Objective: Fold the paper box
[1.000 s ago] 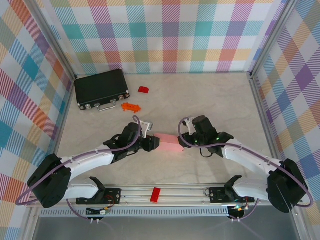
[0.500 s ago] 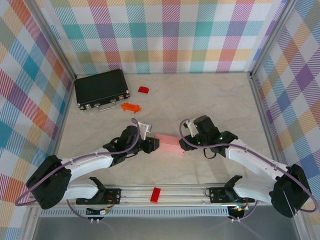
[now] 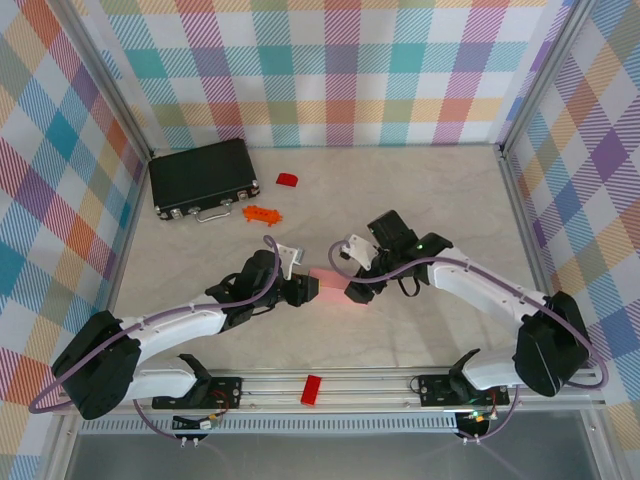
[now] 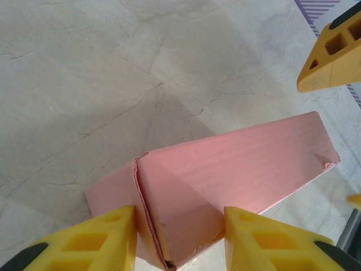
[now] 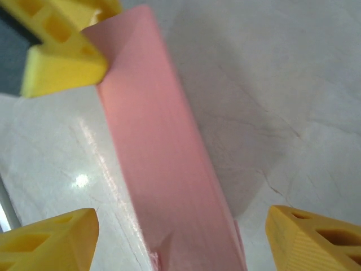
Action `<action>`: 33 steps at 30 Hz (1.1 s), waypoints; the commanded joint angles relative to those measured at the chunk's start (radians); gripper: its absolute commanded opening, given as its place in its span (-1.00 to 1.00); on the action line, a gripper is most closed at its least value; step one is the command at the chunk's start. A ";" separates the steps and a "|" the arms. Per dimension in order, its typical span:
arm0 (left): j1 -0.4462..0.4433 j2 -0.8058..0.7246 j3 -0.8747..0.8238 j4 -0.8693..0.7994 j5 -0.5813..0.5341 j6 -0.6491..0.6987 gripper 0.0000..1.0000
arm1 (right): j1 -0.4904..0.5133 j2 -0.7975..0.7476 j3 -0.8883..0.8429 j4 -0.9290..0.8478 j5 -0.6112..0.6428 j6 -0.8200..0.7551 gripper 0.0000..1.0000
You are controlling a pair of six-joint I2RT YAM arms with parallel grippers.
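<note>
Just spread the right end effector (image 5: 181,240) wide, freeing the right end of the paper box (image 4: 237,169); still pinching its left end in the left end effector (image 4: 179,228); probably nearly folded.

Top camera high overhead, looking down on whole table (image 3: 450,200); both wrist cameras close, facing each other, sharing the paper box (image 4: 237,169) between

paper box (image 4: 237,169): thin pale-pink card, matt, faint ribbed grain, torn rough at its 3 o'clock corner
table (image 5: 293,84): smooth marble-look top with fine grey veins, glossy where it catches a light glint
left fingers (image 4: 84,245): yellow plastic, matt
right fingers (image 5: 45,243): yellow plastic, matt, finely ridged
black case (image 3: 203,176): matt dark shell, shiny metal edging, at the table's 10 o'clock
</note>
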 commanded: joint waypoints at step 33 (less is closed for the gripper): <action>-0.014 -0.094 0.034 -0.253 -0.009 0.025 0.08 | 0.018 0.165 0.000 0.157 0.071 -0.320 -0.15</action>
